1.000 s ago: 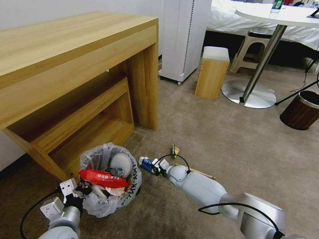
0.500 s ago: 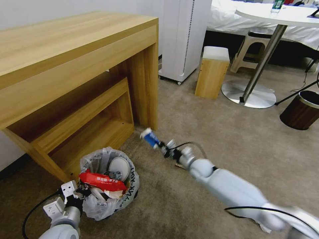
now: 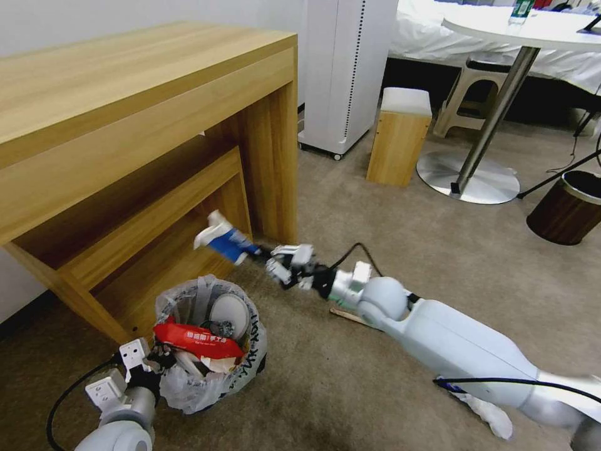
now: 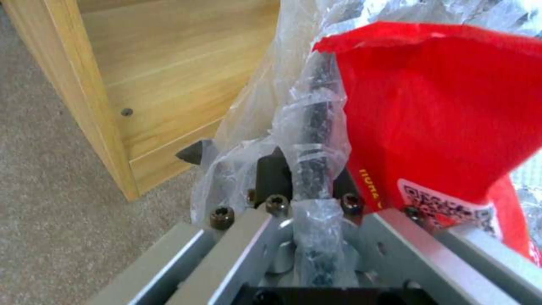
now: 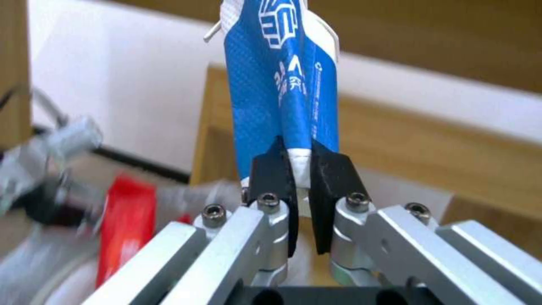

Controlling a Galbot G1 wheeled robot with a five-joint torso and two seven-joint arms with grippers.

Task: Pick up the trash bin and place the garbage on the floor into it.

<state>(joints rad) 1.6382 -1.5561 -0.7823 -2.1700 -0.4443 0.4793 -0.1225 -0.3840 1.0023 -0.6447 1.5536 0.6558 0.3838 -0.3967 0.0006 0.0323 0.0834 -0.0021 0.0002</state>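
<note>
paper cup [image 3: 224, 240] pinched between right fingers [image 5: 271, 171]

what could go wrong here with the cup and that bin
The right gripper pinches the blue-white paper cup by one flattened end only, so it might slip out short of the trash bin. The bin looks nearly full, and the red wrapper lies across its top, so the cup might bounce off onto the floor. The left gripper clamps only the bin's rim through its plastic bag, so the bin could tilt.
</note>
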